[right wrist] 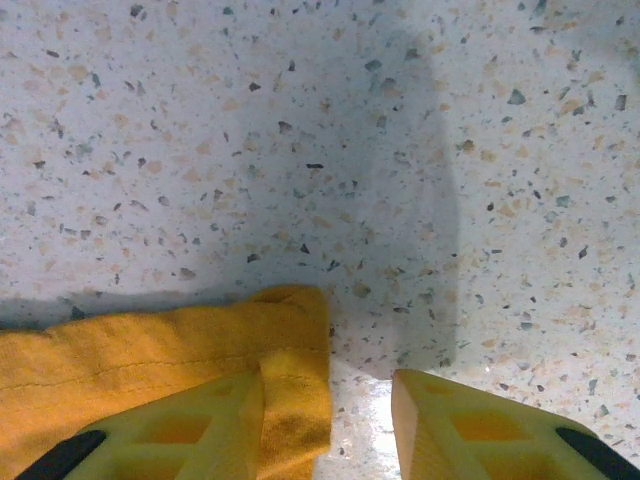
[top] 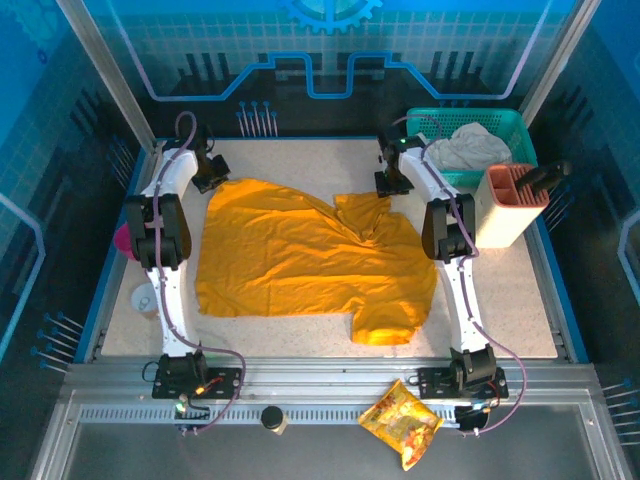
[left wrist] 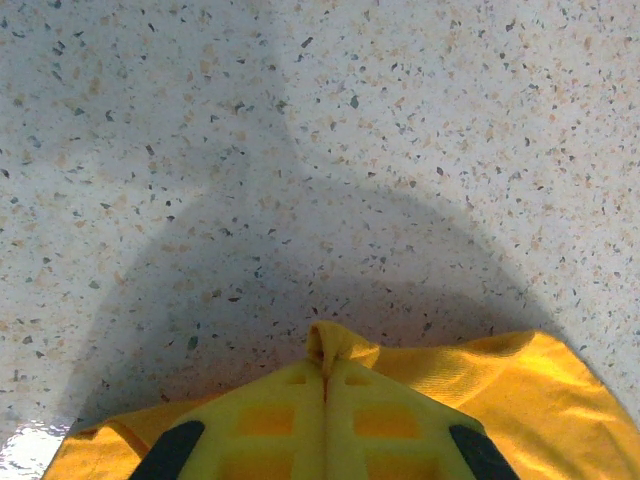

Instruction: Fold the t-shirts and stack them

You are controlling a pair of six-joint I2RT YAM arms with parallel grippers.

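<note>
Left gripper [left wrist: 325,380] pinches the far hem of the t-shirt [top: 300,250]; I see my right gripper [right wrist: 328,390] spread, the other corner lying at its 9 o'clock.

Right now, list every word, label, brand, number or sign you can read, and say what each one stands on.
No text can be read.
Snack packet: there is printing on it, but it is too small and blurred to read.
T-shirt: plain, no print.
Gear sign on the back wall: a picture only, no words.
</note>
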